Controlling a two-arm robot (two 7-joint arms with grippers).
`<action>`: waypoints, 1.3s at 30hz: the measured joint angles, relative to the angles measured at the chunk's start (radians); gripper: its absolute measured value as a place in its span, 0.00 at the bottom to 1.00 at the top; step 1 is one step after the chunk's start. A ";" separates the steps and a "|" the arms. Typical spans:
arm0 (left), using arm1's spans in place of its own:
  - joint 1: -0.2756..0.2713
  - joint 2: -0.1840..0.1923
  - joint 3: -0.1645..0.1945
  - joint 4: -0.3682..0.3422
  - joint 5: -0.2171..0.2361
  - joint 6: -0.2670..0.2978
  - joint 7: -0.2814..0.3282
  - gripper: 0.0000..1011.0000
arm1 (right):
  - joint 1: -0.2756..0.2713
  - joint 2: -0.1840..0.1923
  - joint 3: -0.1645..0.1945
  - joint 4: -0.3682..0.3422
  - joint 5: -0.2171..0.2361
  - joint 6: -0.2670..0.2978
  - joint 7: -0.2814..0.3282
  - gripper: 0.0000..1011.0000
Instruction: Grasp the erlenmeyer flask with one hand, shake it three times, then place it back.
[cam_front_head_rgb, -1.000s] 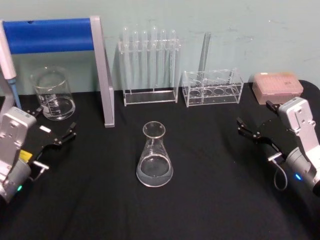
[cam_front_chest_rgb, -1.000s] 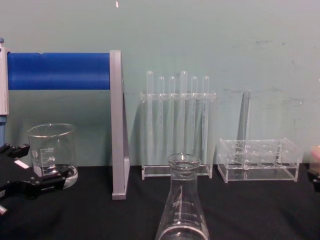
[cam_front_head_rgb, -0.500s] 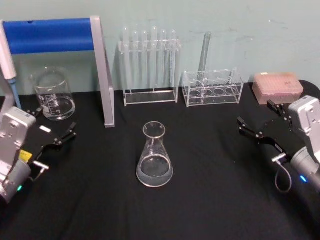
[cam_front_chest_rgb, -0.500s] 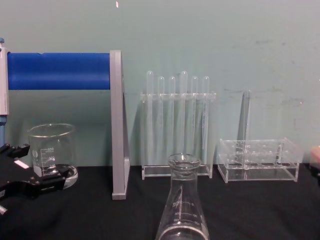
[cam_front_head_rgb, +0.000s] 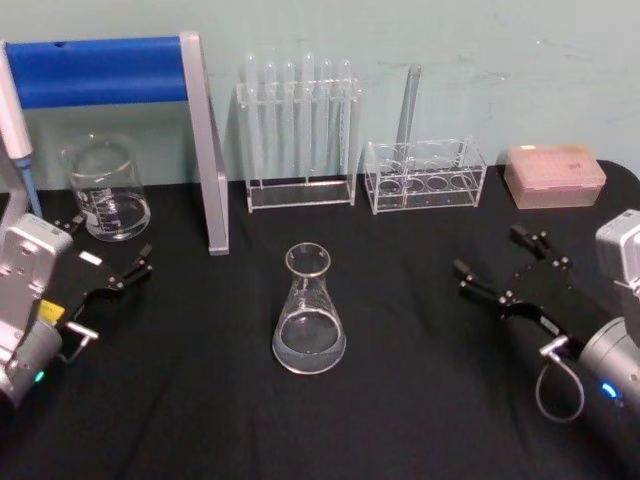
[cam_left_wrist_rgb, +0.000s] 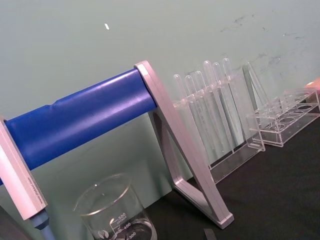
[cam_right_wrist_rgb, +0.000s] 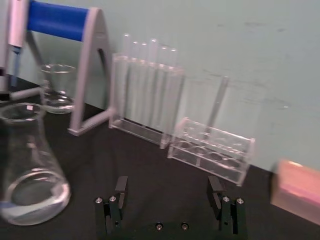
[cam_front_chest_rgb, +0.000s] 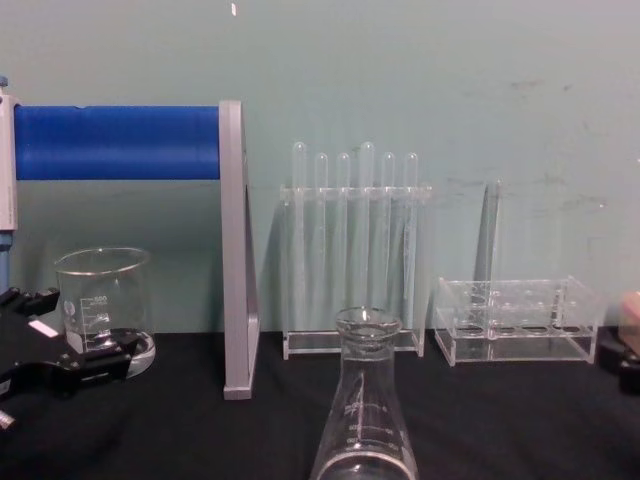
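We see the erlenmeyer flask (cam_front_head_rgb: 309, 310) standing upright in the middle of the head view, on the black table (cam_front_head_rgb: 400, 400), with what looks like a little clear liquid in its base. Our right gripper (cam_front_head_rgb: 489, 250) sits at the right of that frame, fingers spread wide, well apart from the flask and pointing roughly toward it. Our left gripper (cam_front_head_rgb: 108, 242) rests at the left edge, also spread, near the beaker (cam_front_head_rgb: 105, 188).

We judge these to be the risks. The glass is smooth and tapered, so a grip on the sloping wall could slide or squeeze the flask out. A finger arriving off-centre could knock the narrow neck and tip it. Hard shaking could slosh liquid out of the open mouth, or swing the flask into the test tube rack (cam_front_head_rgb: 300, 130) behind it.
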 joint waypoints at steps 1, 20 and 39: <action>0.000 0.000 0.000 0.000 0.000 0.000 0.000 0.99 | -0.008 -0.002 0.001 -0.009 0.008 0.003 0.012 0.99; 0.000 0.000 0.000 0.000 0.000 0.000 0.000 0.99 | 0.002 -0.075 -0.055 -0.027 -0.008 0.037 0.141 0.99; 0.000 0.000 0.000 0.000 0.000 0.000 0.000 0.99 | 0.096 -0.187 -0.118 0.069 -0.076 0.043 0.235 0.99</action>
